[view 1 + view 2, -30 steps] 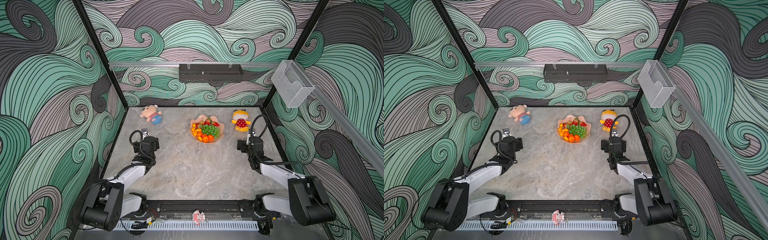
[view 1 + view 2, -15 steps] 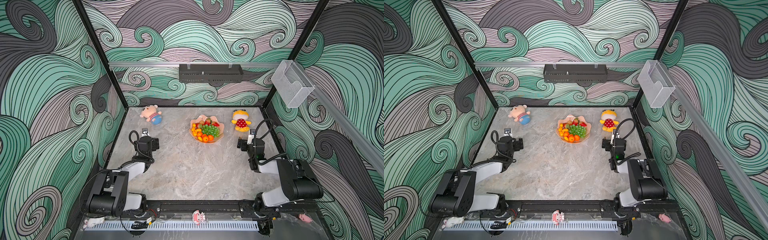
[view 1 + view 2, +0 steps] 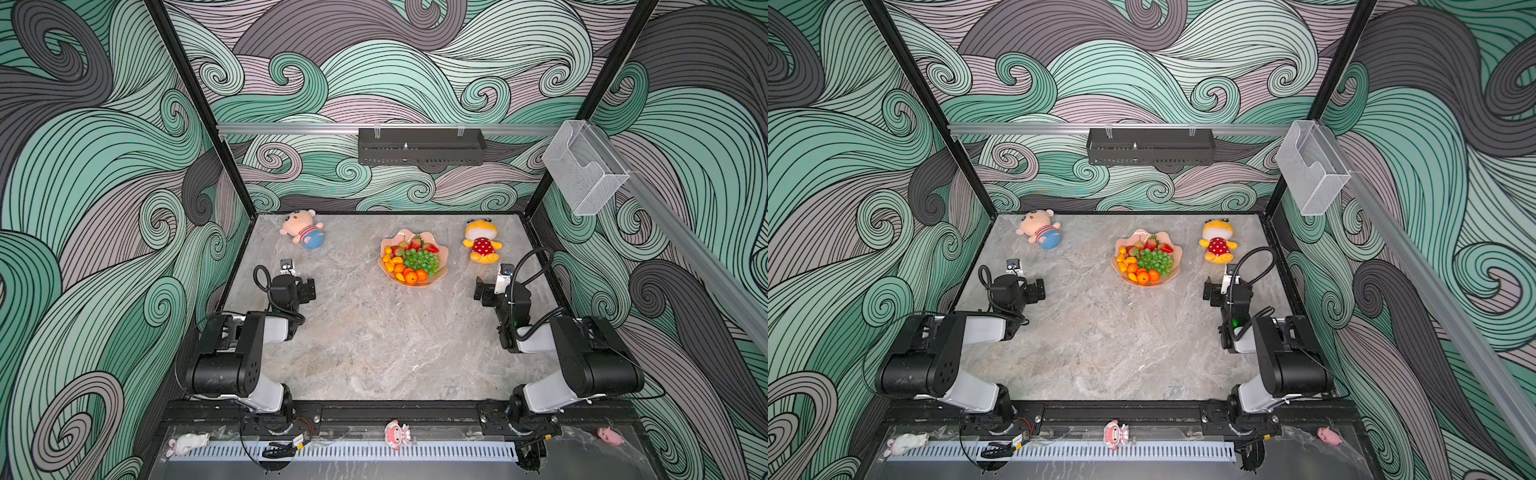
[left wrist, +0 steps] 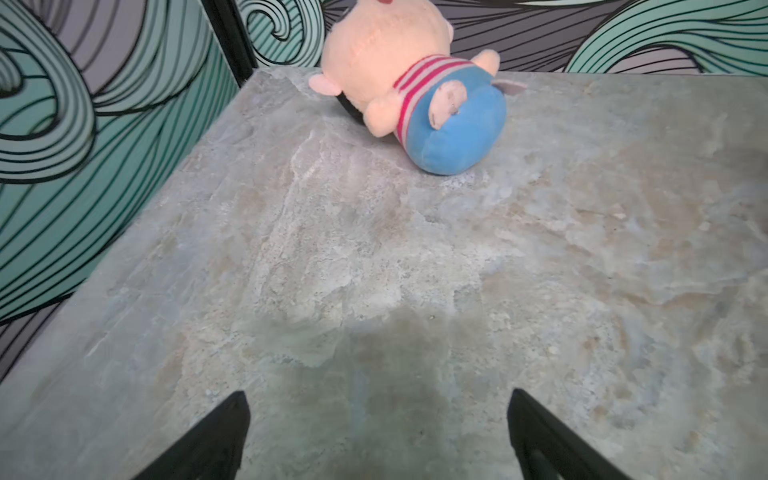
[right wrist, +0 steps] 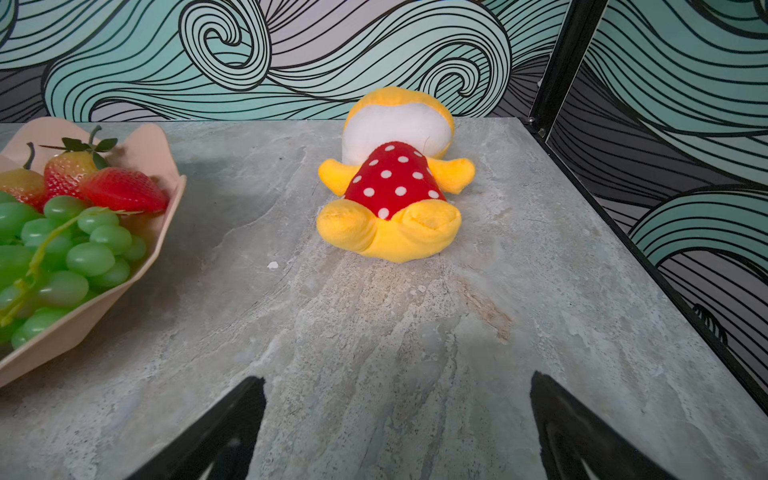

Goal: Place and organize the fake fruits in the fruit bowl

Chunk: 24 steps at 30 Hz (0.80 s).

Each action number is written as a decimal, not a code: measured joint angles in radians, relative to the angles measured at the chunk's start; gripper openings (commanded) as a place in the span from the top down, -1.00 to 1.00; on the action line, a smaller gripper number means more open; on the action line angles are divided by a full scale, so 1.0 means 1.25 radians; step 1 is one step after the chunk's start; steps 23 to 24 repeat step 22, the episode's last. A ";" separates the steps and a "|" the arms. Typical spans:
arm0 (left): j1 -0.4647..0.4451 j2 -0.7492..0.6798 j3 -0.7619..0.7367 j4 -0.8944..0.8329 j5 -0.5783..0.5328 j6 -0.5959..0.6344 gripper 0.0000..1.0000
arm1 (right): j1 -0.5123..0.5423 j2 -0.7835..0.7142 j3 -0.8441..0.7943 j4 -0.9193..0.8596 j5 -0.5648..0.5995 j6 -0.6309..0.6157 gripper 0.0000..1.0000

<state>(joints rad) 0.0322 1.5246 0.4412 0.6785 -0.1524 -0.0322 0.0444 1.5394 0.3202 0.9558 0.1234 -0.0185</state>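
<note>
We observe the left tool and right tool both spread apart and empty above the tabletop, with the fake fruits inside the fruit bowl toward the far edge.

We take this for a robot test booth in a lab. Around the stone-look table rise walls papered in green and grey swirls, framed by black posts. Behind the table a black tray hangs from a metal rail; at the table's near edge, the left arm and right arm stand mounted on a black bar.
</note>
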 measured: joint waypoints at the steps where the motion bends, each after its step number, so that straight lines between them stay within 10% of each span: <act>1: 0.009 0.000 0.010 -0.001 0.013 -0.002 -0.97 | -0.001 0.000 0.020 -0.023 0.000 0.000 -0.99; 24: 0.023 0.000 0.019 -0.024 0.072 -0.002 -0.97 | -0.003 0.000 0.056 -0.083 0.000 0.000 -0.98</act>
